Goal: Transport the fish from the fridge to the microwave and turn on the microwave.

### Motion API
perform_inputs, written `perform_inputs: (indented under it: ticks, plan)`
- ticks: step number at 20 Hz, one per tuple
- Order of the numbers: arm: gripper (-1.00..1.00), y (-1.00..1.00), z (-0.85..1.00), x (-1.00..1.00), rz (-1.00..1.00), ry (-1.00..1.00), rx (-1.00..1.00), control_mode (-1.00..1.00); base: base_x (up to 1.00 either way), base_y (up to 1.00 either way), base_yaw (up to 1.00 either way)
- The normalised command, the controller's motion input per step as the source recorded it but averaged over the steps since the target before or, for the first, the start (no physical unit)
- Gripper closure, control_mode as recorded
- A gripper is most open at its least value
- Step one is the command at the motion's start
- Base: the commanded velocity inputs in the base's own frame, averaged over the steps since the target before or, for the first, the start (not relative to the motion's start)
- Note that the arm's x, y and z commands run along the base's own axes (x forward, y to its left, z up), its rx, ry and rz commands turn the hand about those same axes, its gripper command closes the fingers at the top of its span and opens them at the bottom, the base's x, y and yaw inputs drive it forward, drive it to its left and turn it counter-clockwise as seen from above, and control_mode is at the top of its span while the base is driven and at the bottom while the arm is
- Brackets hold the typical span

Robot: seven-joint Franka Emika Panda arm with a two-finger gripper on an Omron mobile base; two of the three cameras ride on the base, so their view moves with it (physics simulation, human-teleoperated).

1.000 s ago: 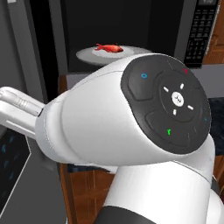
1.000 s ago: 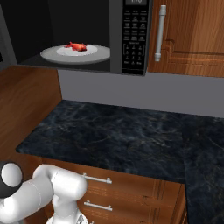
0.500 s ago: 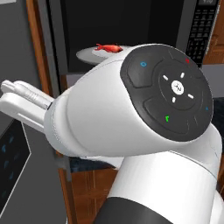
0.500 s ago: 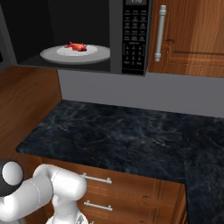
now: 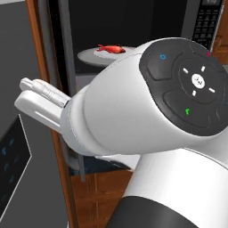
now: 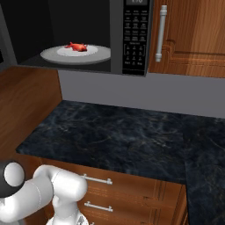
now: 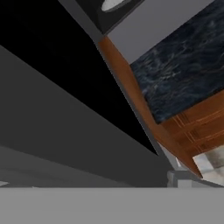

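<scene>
The red-orange fish [image 5: 111, 47] [image 6: 76, 45] lies on the round grey turntable [image 5: 89, 57] [image 6: 52, 54] inside the microwave [image 6: 134, 41], whose cavity stands open. Its black keypad [image 5: 208, 21] is on the right side. The microwave's door [image 5: 63, 67] hangs open at the left, and its dark pane [image 7: 52, 109] sits very close in the hand view, with an edge of the turntable [image 7: 114, 4] at the top. My arm's big white wrist [image 5: 147, 116] covers much of the left base view. The fridge is at the left edge of the left base view.
A dark marble counter [image 6: 118, 132] [image 7: 183, 65] runs below the microwave. Wooden drawers [image 6: 132, 193] sit under it, and a wooden cabinet with a bar handle [image 6: 161, 33] is to the microwave's right. A wooden side panel [image 6: 26, 105] closes the left end.
In the left base view my arm's wrist has swung a little up and nearer the camera. The fish and the right base view are unchanged.
</scene>
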Motion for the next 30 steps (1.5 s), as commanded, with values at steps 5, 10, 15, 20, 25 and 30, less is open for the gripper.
perform_inputs:
  ticks: [5, 10, 15, 20, 25, 30]
  plan:
    - [-1.00, -0.31, 0.00, 0.30, -0.04, 0.00, 0.00, -1.00, 0.00, 0.00, 0.00]
    - [-1.00, -0.32, 0.00, 0.29, -0.05, 0.00, 0.00, -1.00, 0.00, 0.00, 0.00]
    - [-1.00, -0.34, 0.00, 0.29, -0.06, 0.00, 0.00, -1.00, 0.00, 0.00, 0.00]
    - [-1.00, -0.33, 0.00, 0.32, -0.07, 0.00, 0.00, -1.00, 0.00, 0.00, 0.00]
    - [-1.00, -0.30, 0.00, 0.37, -0.08, 0.01, 0.00, -1.00, 0.00, 0.00, 0.00]
    - [-1.00, -0.29, 0.00, 0.36, -0.08, 0.00, 0.00, -1.00, 0.00, 0.00, 0.00]
